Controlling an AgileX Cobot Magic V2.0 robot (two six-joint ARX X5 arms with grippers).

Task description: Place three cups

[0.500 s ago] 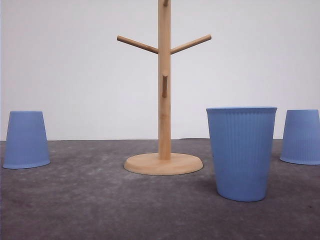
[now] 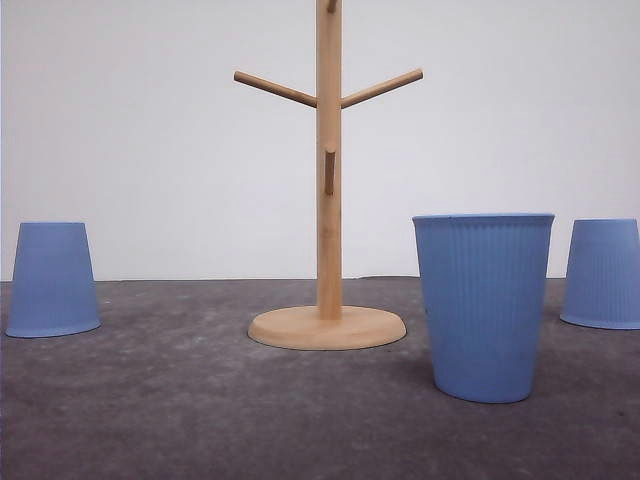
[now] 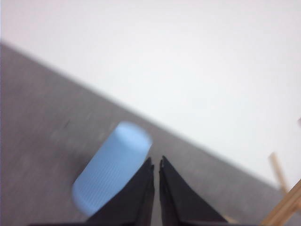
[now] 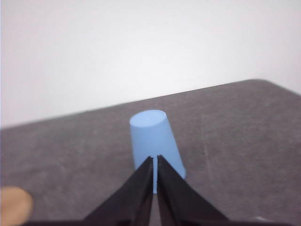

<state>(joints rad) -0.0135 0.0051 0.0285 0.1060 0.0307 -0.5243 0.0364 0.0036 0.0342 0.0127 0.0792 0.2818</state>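
On the grey table (image 2: 200, 420) out front, we've got one cup (image 2: 483, 305) upright near the front edge, two upside down by the left (image 2: 53, 278) and right (image 2: 602, 272) edges, wooden stand (image 2: 328, 200) between. Left wrist: left gripper (image 3: 155, 162) pinched closed, empty, blurry cup (image 3: 110, 167) just ahead. Right wrist: right gripper (image 4: 154, 160) closed too. We'd open wide and centre before grabbing.

Three matte light-blue tapered cups with fine vertical ribs and no handles stand on the grey worktop, well apart from each other. The near cup (image 2: 483, 305) stands upright, mouth up, right of centre and closest to the front camera. The left cup (image 2: 53, 279) stands upside down, flat bottom up, far out on the left. The right cup (image 2: 603, 273) is also upside down, at the right edge, farther back than the near cup and partly cut off.
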